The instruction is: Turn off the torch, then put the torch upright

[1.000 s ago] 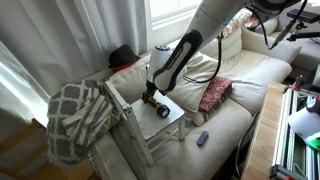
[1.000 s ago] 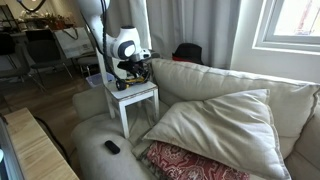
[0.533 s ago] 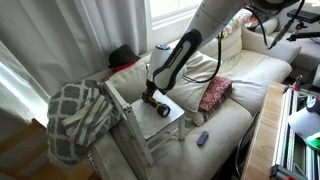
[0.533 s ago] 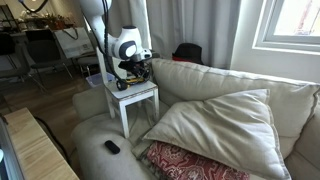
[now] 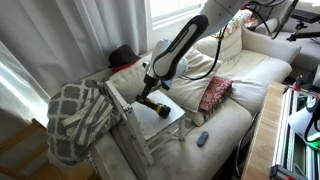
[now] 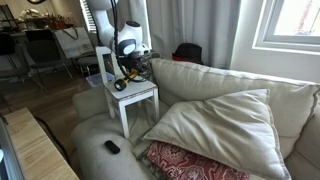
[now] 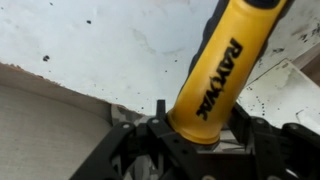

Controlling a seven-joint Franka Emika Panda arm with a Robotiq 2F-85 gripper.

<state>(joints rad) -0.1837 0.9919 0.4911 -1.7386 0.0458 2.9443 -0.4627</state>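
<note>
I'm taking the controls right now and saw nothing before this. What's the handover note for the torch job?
Gripper: fingers closed around one end of the yellow cylindrical torch with black ends.
Torch: over the small white chair, tilted, not upright; its other end points down toward the seat.
Done: torch grasped. Whether its light is off cannot be told from these views.
Left: confirm it is off, stand it upright on the chair, release.

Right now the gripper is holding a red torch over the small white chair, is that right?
Not red: the torch is yellow with black lettering, as the wrist view shows. The gripper does hold it over the small white chair.
</note>
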